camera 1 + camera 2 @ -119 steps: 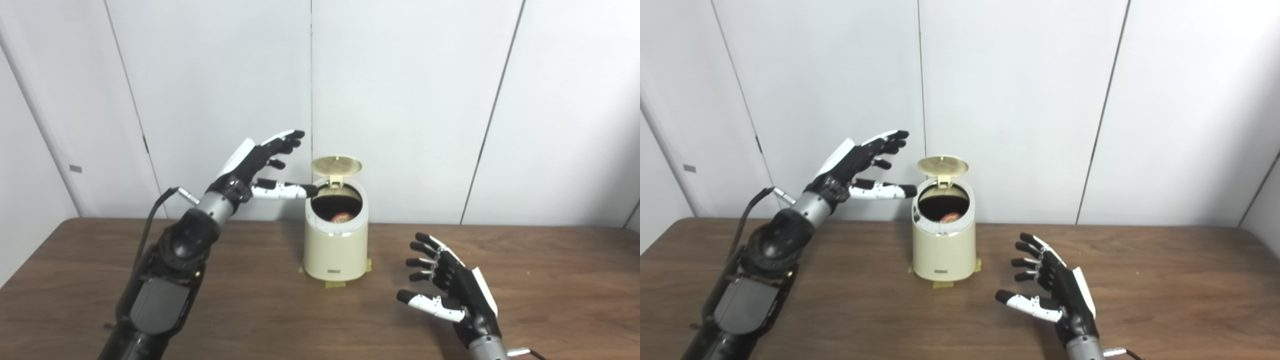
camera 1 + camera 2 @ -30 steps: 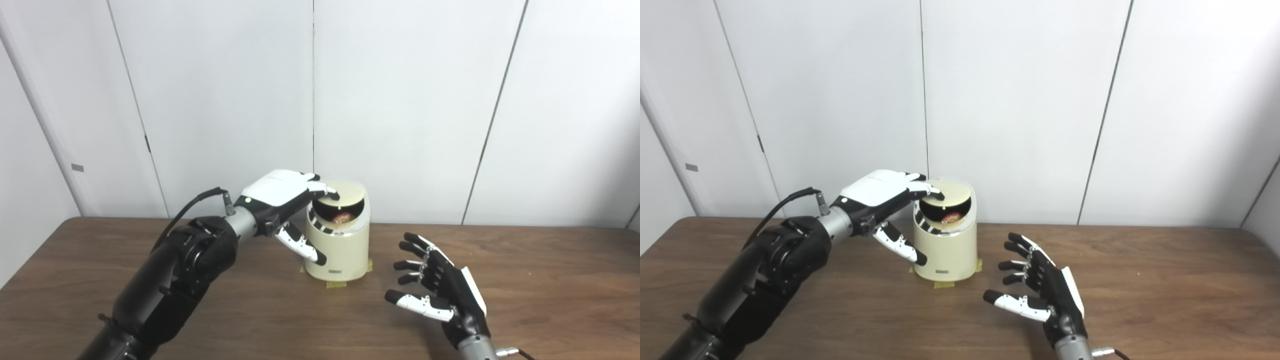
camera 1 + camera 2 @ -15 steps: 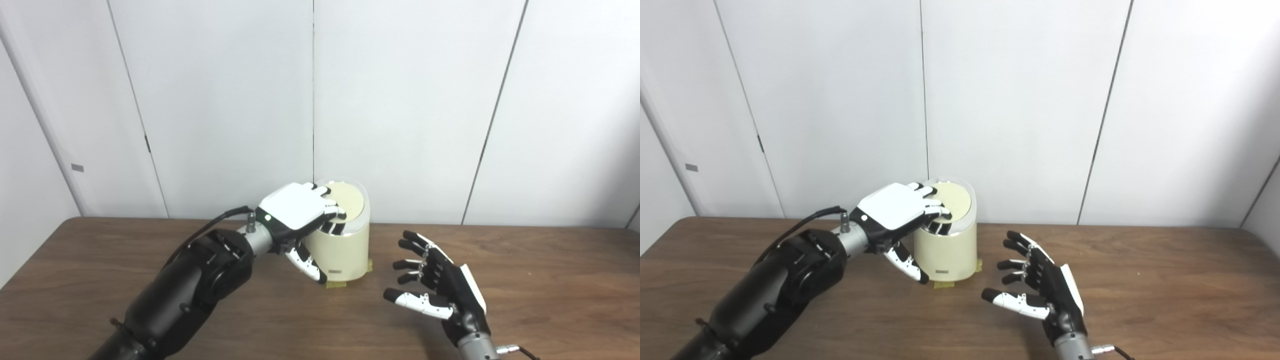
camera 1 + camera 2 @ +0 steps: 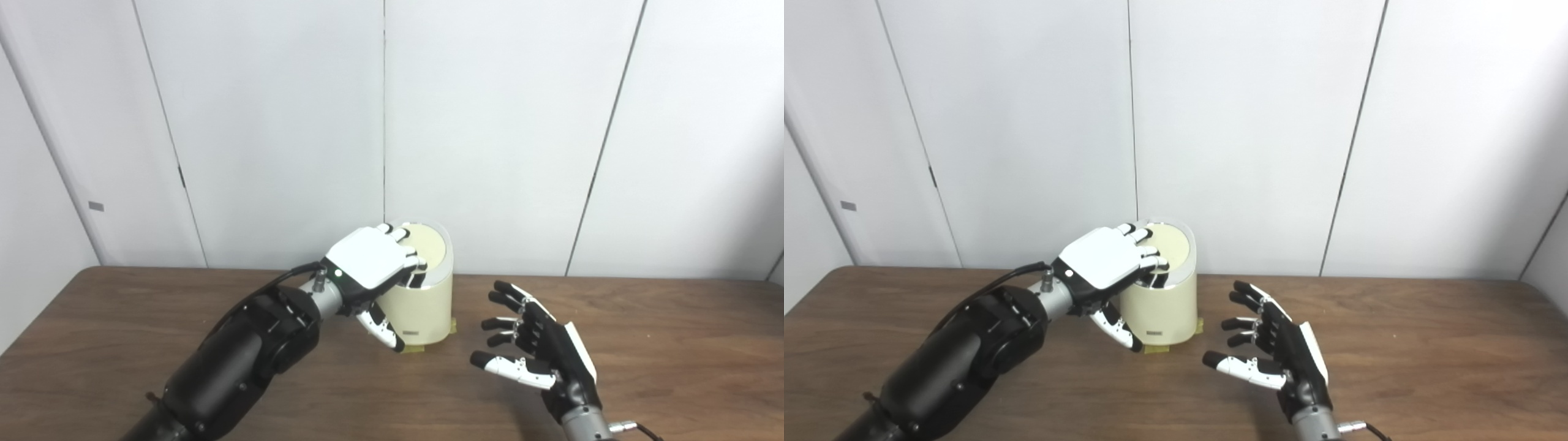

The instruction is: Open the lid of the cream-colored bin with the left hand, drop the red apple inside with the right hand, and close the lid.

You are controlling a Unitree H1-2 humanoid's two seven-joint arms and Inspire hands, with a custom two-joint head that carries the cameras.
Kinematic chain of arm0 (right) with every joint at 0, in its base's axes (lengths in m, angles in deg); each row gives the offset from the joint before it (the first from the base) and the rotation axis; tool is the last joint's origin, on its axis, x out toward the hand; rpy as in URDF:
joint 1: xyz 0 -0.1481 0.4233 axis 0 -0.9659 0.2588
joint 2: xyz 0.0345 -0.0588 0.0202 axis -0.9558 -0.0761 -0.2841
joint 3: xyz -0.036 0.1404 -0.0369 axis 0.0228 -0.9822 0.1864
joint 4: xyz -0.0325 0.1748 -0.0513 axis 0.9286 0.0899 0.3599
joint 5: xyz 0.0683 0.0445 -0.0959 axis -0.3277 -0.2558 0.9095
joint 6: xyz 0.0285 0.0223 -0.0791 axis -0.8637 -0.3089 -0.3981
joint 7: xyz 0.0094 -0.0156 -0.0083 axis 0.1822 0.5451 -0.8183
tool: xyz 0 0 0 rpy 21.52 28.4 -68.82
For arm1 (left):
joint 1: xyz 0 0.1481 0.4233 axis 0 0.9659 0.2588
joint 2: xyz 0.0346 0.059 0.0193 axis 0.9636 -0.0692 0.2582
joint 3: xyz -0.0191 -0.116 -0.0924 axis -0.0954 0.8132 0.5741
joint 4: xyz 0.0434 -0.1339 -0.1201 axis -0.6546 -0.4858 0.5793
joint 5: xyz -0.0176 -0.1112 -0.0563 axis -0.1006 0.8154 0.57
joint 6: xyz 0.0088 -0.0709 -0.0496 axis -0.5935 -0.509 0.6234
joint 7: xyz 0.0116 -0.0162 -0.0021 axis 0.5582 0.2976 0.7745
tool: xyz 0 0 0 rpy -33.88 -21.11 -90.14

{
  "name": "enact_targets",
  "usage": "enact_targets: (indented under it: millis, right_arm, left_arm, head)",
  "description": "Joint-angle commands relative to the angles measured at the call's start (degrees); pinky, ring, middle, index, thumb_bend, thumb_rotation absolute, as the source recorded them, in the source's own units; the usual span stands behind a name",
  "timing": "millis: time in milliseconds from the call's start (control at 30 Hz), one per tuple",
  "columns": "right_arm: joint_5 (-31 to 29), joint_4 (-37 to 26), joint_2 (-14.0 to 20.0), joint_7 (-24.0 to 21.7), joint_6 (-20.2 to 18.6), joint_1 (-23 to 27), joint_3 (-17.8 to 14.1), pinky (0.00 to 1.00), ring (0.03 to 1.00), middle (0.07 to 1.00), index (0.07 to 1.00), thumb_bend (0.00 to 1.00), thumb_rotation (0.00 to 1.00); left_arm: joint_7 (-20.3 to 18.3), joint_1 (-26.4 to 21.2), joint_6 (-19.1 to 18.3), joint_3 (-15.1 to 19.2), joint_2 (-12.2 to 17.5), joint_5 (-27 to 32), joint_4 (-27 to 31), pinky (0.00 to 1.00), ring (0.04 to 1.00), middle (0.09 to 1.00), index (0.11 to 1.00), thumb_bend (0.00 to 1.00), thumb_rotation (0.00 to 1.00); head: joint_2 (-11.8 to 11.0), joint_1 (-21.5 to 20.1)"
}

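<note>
The cream-colored bin [image 4: 422, 312] stands on the brown table near the back wall. Its round lid [image 4: 429, 248] lies flat on top, closed. My left hand [image 4: 370, 263] rests palm down on the lid's near left part, fingers spread across it and thumb hanging down the bin's left side. It holds nothing. My right hand [image 4: 539, 352] hovers open over the table to the right of the bin, palm turned left, fingers apart and empty. The red apple is not visible with the lid down.
Yellow tape tabs [image 4: 410, 349] hold the bin's base to the wooden table [image 4: 674, 343]. White wall panels stand right behind the bin. A cable [image 4: 269, 285] runs from my left wrist.
The lid stood upright with the apple visible inside; my left hand came over it and pressed it down flat. In the last half second the hand settled slightly lower. The right hand barely moved.
</note>
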Motion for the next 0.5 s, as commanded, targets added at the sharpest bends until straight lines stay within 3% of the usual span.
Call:
enact_targets:
  millis: [0,167,333,400,467]
  right_arm:
    - [-0.62,-2.29,-0.18,-0.03,0.9,1.67,-0.1,0.52,0.629,0.818,0.819,0.82,0.2]
    - [-0.13,-2.03,0.16,0.09,1.24,1.69,-0.01,0.52,0.629,0.819,0.821,0.83,0.24]
    - [-0.09,-2.28,0.2,0.32,0.99,1.56,-0.21,0.54,0.626,0.814,0.817,0.82,0.23]
    - [-0.1,-2.18,0.18,0.45,1.04,1.58,-0.37,0.55,0.624,0.81,0.817,0.82,0.23]
    - [-0.23,-1.71,0.29,0.45,1.4,1.66,-0.57,0.55,0.628,0.806,0.815,0.82,0.22]
  left_arm:
    - [-3.47,0.1,-0.65,0.18,0.81,0.16,0.13,1.0,1.0,0.89,0.862,0.96,0.43]
    - [1.24,1.66,0.08,5.17,0.07,6.4,3.5,1.0,0.993,0.862,0.837,0.9,0.42]
    - [6.61,4.63,-0.81,14.43,-3.36,17.79,6.96,1.0,0.963,0.87,0.845,0.86,0.35]
    - [9.36,6.07,0.12,18.38,-4.82,23.17,7.4,0.95,0.952,0.883,0.857,0.84,0.37]
    - [11.72,7.97,0.19,22.31,-6.53,29.08,8.15,0.8,0.918,0.899,0.874,0.78,0.35]
  head:
    - [0.1,0.03]
    - [0.1,0.01]
    - [0.26,0.22]
    - [0.29,0.36]
    - [0.3,0.39]
